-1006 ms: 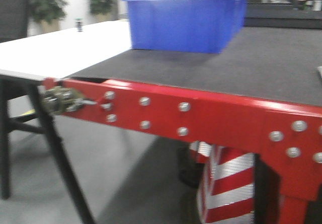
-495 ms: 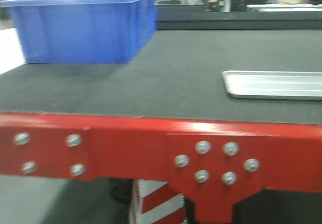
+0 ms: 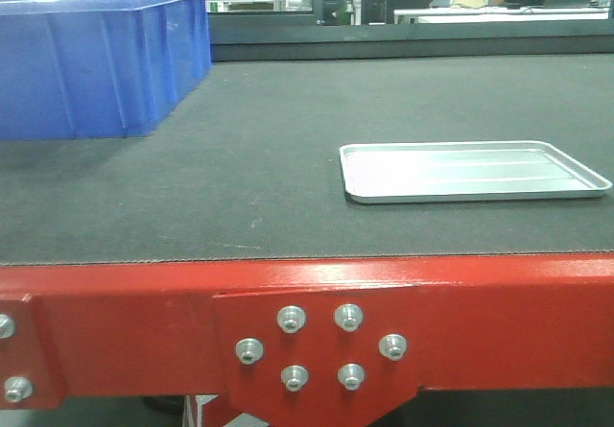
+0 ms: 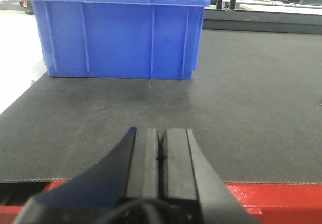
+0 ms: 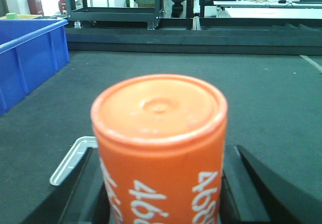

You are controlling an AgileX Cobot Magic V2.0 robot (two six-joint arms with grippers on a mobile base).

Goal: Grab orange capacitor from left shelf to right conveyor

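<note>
The orange capacitor (image 5: 159,143), a cylinder with white numbers on its side, fills the right wrist view and sits between the black fingers (image 5: 85,183) of my right gripper (image 5: 160,194), which is shut on it. It hangs short of the dark conveyor belt (image 5: 261,98), with a silver tray (image 5: 75,158) farther off to the left. My left gripper (image 4: 161,153) is shut and empty, above the belt's near edge, facing a blue bin (image 4: 118,30). Neither gripper shows in the front view. The left shelf is out of view.
The silver tray (image 3: 470,170) lies on the belt (image 3: 269,158) at the right in the front view. The blue bin (image 3: 96,62) stands at the back left. The red conveyor frame (image 3: 307,331) with bolts runs along the near edge. Desks and people are far behind.
The front view has swung right along the conveyor: the blue bin has slid to the left of the frame and the silver tray has come fully into view.
</note>
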